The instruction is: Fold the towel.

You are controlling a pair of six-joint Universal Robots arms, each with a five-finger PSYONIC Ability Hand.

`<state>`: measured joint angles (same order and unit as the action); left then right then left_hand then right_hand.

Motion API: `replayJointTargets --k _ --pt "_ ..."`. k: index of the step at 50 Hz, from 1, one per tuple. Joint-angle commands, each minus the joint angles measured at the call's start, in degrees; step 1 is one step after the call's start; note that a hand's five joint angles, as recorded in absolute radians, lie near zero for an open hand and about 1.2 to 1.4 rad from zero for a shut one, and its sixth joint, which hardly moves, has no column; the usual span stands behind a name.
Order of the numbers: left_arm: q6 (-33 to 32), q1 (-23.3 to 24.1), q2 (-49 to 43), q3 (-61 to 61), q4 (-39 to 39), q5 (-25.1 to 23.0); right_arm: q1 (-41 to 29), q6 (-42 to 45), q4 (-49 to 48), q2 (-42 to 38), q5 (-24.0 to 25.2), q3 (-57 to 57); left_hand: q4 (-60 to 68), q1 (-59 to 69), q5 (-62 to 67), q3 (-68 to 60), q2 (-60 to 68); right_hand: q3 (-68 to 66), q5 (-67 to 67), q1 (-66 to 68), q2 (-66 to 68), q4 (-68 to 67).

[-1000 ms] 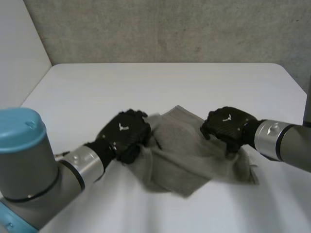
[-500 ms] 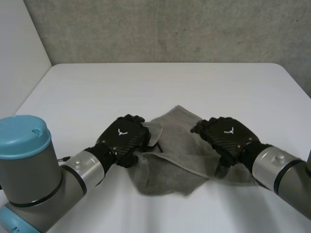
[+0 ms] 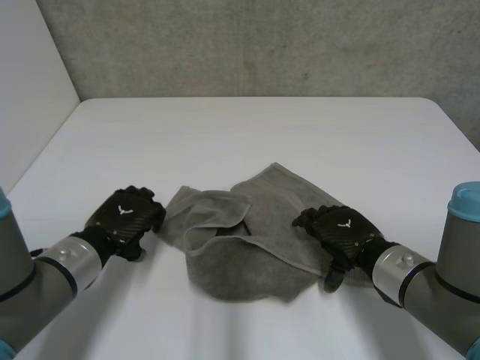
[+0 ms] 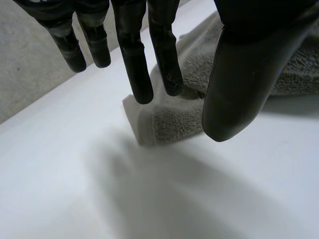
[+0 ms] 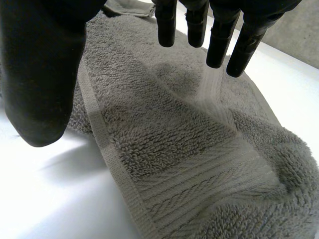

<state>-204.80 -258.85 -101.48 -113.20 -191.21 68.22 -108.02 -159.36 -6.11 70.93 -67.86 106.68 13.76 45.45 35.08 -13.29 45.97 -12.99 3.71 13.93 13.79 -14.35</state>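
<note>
The grey towel (image 3: 247,244) lies rumpled on the white worktop (image 3: 247,135). The left robot hand (image 3: 126,219) is just beside its left corner, fingers loose and empty; the right robot hand (image 3: 339,231) is spread over its right edge, gripping nothing.

Under the right hand (image 3: 341,226), one edge of the towel (image 3: 255,262) toward the right side of the tabletop (image 3: 247,127), layers beneath its fold unseen, near tabletop edge cropped

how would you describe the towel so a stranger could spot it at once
Look at the wide white table before the grey concrete wall. Near its front edge, between the robot's black left hand and right hand, lies a rumpled grey terry-cloth towel. It is the only soft cloth there; the hands beside it are dark and rigid.
</note>
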Motion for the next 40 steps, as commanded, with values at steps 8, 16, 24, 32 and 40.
replayJointTargets --k 8,16,24,32,40 --pt "7.39 7.75 5.68 1.14 0.92 -2.65 -0.26 0.19 -3.11 -0.53 -2.10 1.78 -3.76 -12.02 -11.65 3.29 -12.54 2.99 10.99 10.76 10.91 4.35" --pt "9.15 11.26 3.93 2.72 1.19 -2.48 -0.43 2.20 -4.35 -1.84 -2.54 1.78 -3.76 -13.37 -13.00 3.29 -13.89 2.99 19.39 19.16 19.31 4.35" --pt "9.15 11.35 1.81 2.81 1.10 -2.39 -0.08 6.69 -4.27 -3.08 -5.61 1.78 -3.76 -13.37 -13.00 3.29 -13.89 2.99 39.55 39.32 39.47 4.35" --pt "8.98 11.79 0.06 4.03 0.75 -2.04 -0.08 6.87 -3.74 -2.11 -5.01 2.48 -3.76 -13.53 -13.17 3.29 -14.06 2.99 58.10 57.87 58.02 4.35" --pt "8.80 12.76 -3.46 6.50 0.66 -0.90 1.49 8.18 -1.81 3.42 -3.25 4.33 -3.76 -13.20 -12.83 3.29 -13.72 2.99 58.45 58.22 58.37 4.35"
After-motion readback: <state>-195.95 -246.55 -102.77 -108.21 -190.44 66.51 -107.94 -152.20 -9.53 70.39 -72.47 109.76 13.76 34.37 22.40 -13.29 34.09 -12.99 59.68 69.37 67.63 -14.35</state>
